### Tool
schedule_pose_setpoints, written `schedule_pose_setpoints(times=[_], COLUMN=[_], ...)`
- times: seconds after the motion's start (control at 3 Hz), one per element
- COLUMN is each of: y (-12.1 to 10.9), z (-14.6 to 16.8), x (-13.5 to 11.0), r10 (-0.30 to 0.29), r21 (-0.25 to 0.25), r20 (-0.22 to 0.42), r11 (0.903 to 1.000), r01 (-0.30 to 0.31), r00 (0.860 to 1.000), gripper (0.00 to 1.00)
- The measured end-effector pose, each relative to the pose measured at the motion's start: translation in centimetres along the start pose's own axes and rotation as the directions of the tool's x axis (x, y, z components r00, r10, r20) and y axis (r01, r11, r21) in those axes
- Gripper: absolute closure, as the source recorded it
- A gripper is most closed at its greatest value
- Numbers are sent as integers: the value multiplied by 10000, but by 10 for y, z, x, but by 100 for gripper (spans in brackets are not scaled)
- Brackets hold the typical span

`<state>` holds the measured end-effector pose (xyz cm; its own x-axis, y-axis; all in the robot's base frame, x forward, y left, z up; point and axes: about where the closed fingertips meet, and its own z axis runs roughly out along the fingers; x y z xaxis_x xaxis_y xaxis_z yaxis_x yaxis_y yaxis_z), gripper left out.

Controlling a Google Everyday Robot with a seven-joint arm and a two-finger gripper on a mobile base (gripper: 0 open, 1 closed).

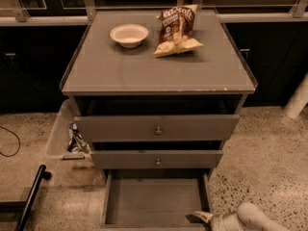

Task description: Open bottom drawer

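The bottom drawer (154, 201) of the grey cabinet is pulled far out, showing its plain grey inside; its front and knob lie below the picture's lower edge. My gripper (204, 217) is at the drawer's front right corner, with the white arm trailing off to the lower right. Above it sit the middle drawer (157, 159) and the top drawer (157, 127), each with a small round knob and each slightly pulled out.
A white bowl (129, 34) and a chip bag (176, 30) lie on the cabinet top (144, 71). A clear bin (67, 136) with small items stands at the cabinet's left. A black bar (31, 196) lies on the speckled floor at lower left. A white post (298, 100) stands at right.
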<state>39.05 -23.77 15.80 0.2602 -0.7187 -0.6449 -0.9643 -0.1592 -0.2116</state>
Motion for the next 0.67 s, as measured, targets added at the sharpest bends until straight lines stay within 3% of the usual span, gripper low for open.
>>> schedule_pose_setpoints(times=[0.67], y=[-6], z=[-6], x=[-9], r10=[-104], r21=[-114], r20=[175], r11=[9999], r01=[106], r00=[9998], gripper=[0])
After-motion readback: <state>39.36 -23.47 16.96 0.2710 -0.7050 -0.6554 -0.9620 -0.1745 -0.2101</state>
